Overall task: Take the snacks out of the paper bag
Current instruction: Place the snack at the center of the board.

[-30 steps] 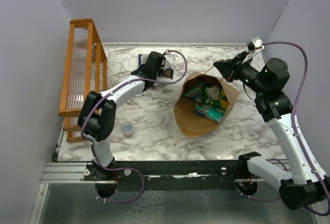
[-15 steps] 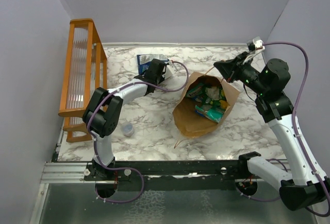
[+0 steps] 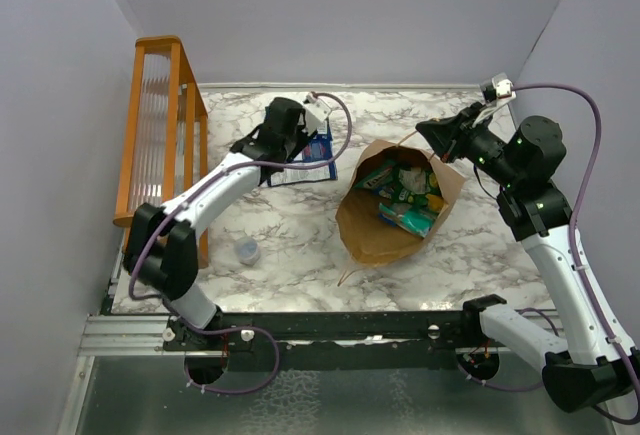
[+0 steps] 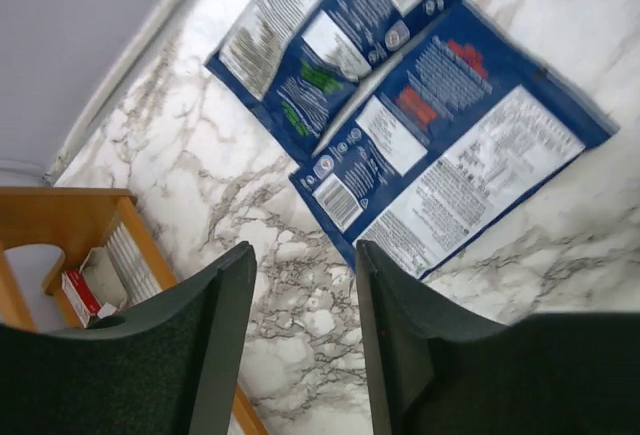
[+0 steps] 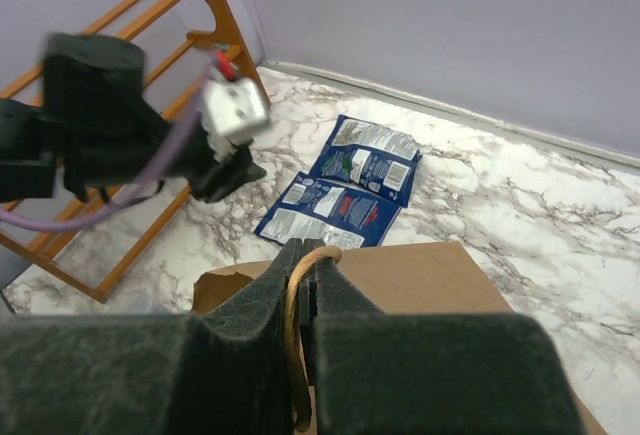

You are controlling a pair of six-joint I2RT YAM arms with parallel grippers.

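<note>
Blue packets (image 4: 450,145) now lying flat left of bag (image 3: 375,230) — just released; left gripper (image 4: 300,260) spread, empty; right gripper (image 5: 298,255) clamped on handle (image 5: 291,325); more inside.

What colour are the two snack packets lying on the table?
The packets are dark blue with white print; clearest in the left wrist view.

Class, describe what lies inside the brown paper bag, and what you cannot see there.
Inside the large brown kraft paper bag, crinkly teal-green, green and yellow foil packets lie piled near its open mouth. Anything beneath them or deeper in is covered by packets and paper.
</note>
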